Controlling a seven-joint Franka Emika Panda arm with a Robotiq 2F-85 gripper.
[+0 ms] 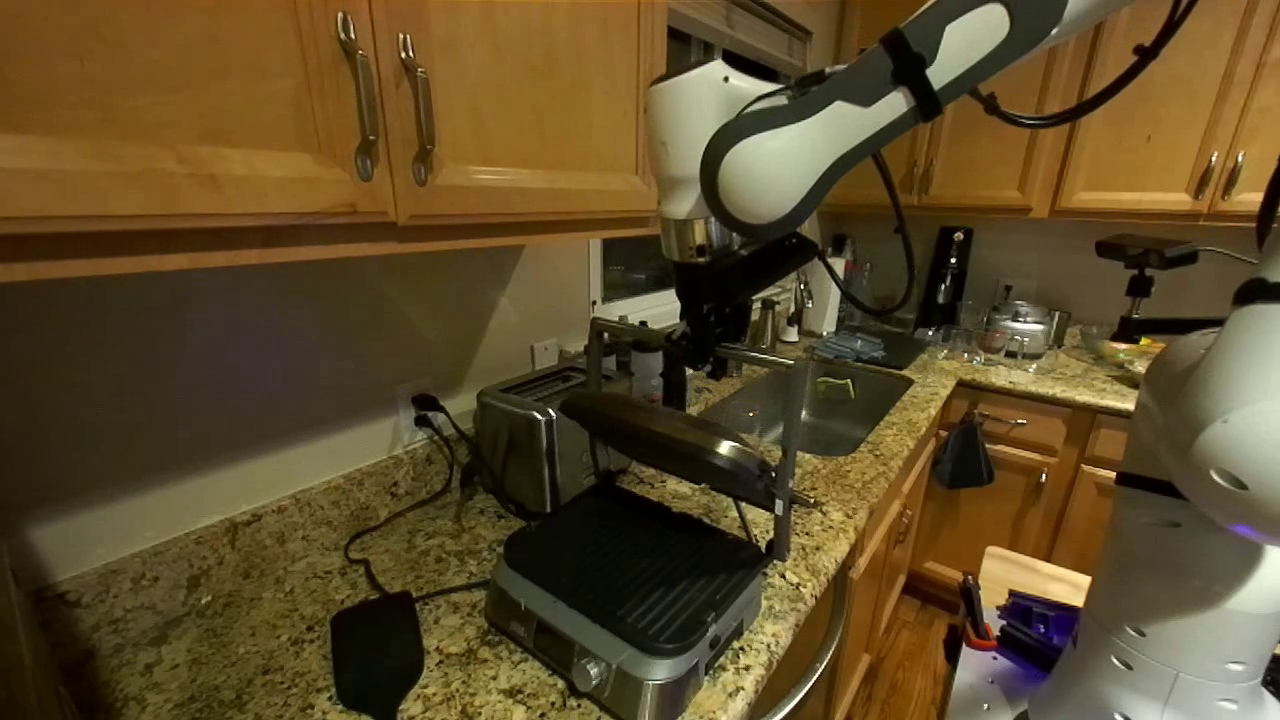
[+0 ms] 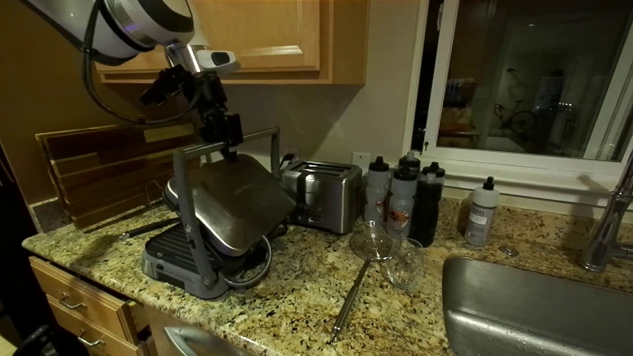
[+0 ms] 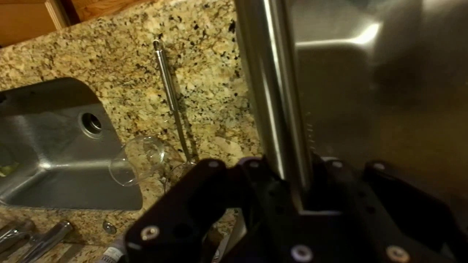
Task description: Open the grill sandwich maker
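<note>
On the counter (image 2: pixel 301 296) we found the grill (image 1: pixel 640 570), its lid (image 2: pixel 240 202) raised, its handle (image 3: pixel 274 80) held by the gripper (image 3: pixel 292 186), jaws closed. Overpulling, we judged, could tip the grill; a slip on smooth metal could drop the lid.

Got a black robot gripper (image 2: pixel 231 152) right on the grey bar handle (image 2: pixel 258 134) of a brushed-steel clamshell grill (image 2: pixel 222 217), shiny lid (image 2: pixel 245 195) tilted up over its dark ribbed plate (image 2: pixel 172 244). Boxy steel toaster (image 2: pixel 324 200) just beside it, then black-capped bottles (image 2: pixel 401 195).
</note>
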